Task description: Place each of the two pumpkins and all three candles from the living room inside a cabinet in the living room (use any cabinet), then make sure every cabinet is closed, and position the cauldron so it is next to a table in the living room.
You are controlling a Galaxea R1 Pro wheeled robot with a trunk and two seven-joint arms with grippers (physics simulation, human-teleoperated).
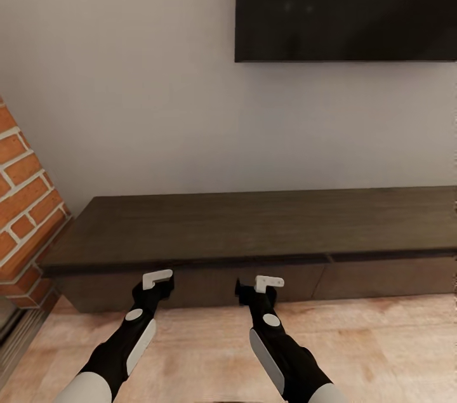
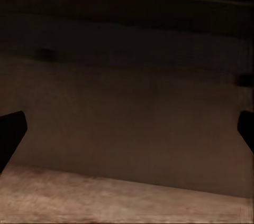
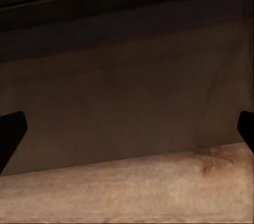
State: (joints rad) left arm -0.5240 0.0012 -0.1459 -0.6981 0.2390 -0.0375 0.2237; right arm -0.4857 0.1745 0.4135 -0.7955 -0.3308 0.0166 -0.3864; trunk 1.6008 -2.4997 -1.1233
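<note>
The long dark-brown cabinet (image 1: 254,222) stands against the wall, its flat top bare and the drawer fronts in view flush. My left gripper (image 1: 155,292) hangs low just in front of the left drawer front (image 2: 132,76), open, with nothing between its fingers (image 2: 11,131). My right gripper (image 1: 254,294) is level with it before the same drawer front, also open and empty, its fingers (image 3: 11,131) spread wide. The pumpkins, candles and cauldron are out of view.
A black TV screen (image 1: 346,3) hangs on the wall above the cabinet. A brick fireplace column (image 1: 25,200) juts out at the left. Pale wood floor (image 1: 368,346) runs in front of the cabinet.
</note>
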